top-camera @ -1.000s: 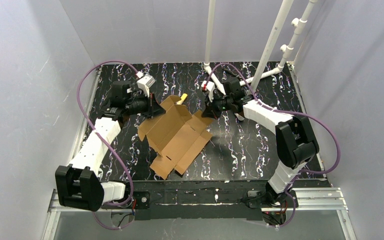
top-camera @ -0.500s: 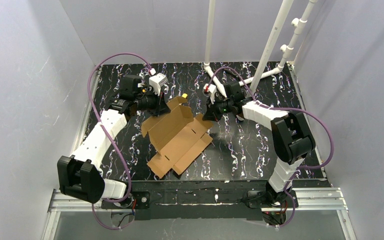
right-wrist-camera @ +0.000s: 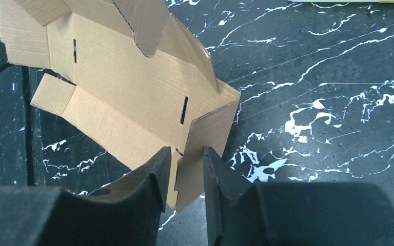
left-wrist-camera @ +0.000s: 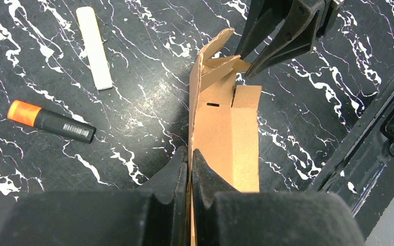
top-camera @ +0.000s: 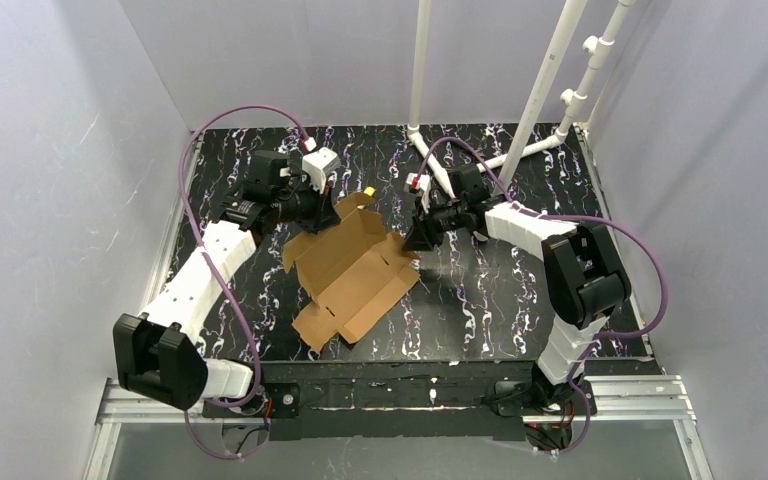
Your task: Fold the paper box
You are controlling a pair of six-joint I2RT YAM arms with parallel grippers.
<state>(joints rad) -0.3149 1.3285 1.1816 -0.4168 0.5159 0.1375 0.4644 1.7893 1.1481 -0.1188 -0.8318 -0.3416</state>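
Paper box lay half-raised on the table, an arm at each side.
The left gripper was clamped shut on one upright wall. The right gripper stood part-open, loosely straddling the opposite flap. A firm left pinch would steady the sheet while the right creased that flap inward.

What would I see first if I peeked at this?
A brown paper box lies half-folded in the middle of the black marbled table. The left fingers pinch one raised flap at its far side, while the right fingers stand apart around a flap on its right. An orange-capped marker lies nearby.
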